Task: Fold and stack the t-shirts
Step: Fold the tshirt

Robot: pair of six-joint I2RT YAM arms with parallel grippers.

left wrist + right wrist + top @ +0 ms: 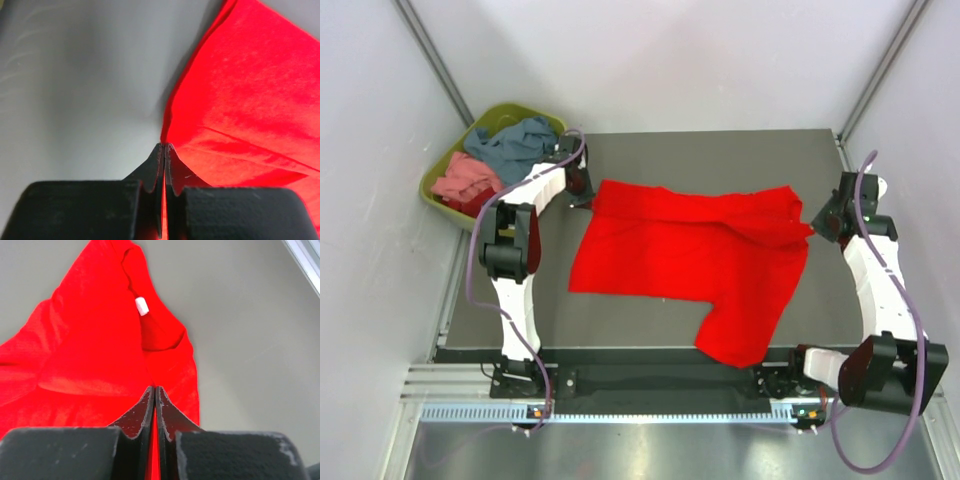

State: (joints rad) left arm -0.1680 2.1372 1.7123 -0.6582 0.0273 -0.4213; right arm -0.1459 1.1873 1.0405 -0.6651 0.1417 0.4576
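Observation:
A bright red t-shirt (695, 255) lies spread across the dark table, one part hanging over the near edge. My left gripper (582, 190) is shut on its far left corner; in the left wrist view the red cloth (240, 100) runs between the closed fingers (152, 167). My right gripper (820, 222) is shut on its far right edge; in the right wrist view the red cloth (90, 355) with a white neck label (142, 305) sits pinched between the fingers (142, 410). A slate blue-grey t-shirt (512, 143) and a salmon pink t-shirt (466, 178) lie in the tub.
An olive-green plastic tub (445, 195) stands off the table's far left corner, against the wall. White walls close in on three sides. The table (720, 155) has a metal rail along its near edge (620, 410).

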